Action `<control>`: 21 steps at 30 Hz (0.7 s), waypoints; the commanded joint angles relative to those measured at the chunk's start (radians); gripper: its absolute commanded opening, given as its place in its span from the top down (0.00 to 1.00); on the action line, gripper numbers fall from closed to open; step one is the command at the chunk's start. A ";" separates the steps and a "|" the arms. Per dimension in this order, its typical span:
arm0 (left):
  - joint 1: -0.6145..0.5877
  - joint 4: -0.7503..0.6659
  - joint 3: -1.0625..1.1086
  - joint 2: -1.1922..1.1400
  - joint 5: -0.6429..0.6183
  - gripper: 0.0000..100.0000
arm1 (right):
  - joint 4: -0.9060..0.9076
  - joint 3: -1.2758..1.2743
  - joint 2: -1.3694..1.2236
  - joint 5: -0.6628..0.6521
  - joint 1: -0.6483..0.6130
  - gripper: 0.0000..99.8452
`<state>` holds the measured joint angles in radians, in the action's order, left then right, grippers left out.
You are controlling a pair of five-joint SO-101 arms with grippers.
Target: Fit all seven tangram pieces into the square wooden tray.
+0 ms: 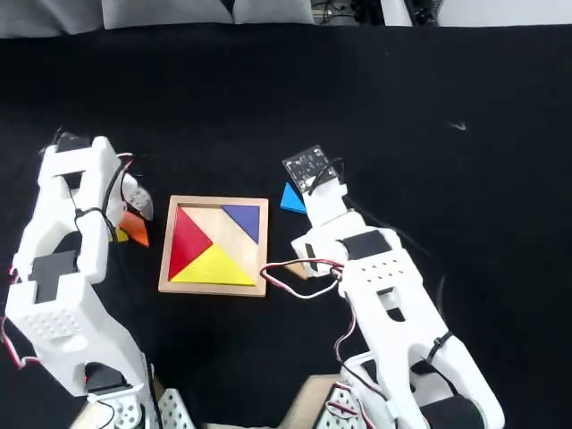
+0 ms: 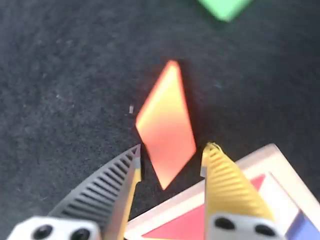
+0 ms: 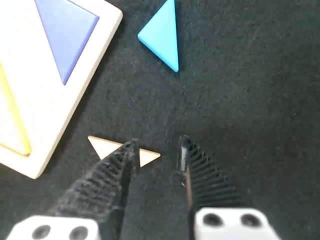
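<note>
The square wooden tray [image 1: 214, 289] holds a red triangle [image 1: 188, 239], a yellow triangle [image 1: 214, 266] and a dark blue triangle [image 1: 243, 219]. Just off its left side lies an orange parallelogram [image 2: 165, 125], also seen as the orange piece [image 1: 136, 228]. My left gripper [image 2: 175, 150] is open, its fingers on either side of the parallelogram's near tip. A small pale wooden triangle [image 3: 107, 148] lies off the tray's right side, partly under one finger of my open right gripper [image 3: 157, 141]. A light blue triangle [image 3: 162, 35] lies farther off, near the tray's corner [image 3: 107, 22].
A green piece [image 2: 224, 7] lies on the black cloth beyond the parallelogram. The light blue triangle [image 1: 291, 198] sits beside the right arm's camera board [image 1: 308, 165]. Loose cables [image 1: 295, 277] trail from the right arm over the tray's corner.
</note>
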<state>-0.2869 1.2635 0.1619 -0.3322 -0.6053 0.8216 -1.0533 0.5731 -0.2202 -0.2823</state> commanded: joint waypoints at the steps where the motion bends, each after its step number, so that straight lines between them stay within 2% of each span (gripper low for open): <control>1: 0.013 0.021 -0.051 0.100 0.107 0.80 | -0.021 0.004 0.038 0.002 -0.012 0.86; 4: 0.007 0.061 -0.054 0.129 0.150 0.80 | -0.021 0.004 0.038 0.002 -0.012 0.86; 9: -0.054 0.074 -0.041 0.130 0.037 0.79 | -0.021 0.004 0.038 0.002 -0.012 0.86; 11: -0.070 0.048 -0.018 0.127 -0.011 0.79 | -0.021 0.002 0.038 0.002 -0.012 0.86; 15: -0.068 -0.037 0.045 0.124 -0.104 0.68 | -0.021 0.002 0.038 0.002 -0.014 0.86; 18: -0.068 -0.135 0.111 0.124 -0.141 0.68 | -0.021 0.002 0.038 0.002 -0.014 0.86; 21: -0.062 -0.173 0.139 0.124 -0.141 0.68 | -0.021 0.002 0.038 0.002 -0.014 0.86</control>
<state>-0.3498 1.1485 0.2831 -0.2524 -0.7281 0.8216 -1.0533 0.5731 -0.2202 -0.2823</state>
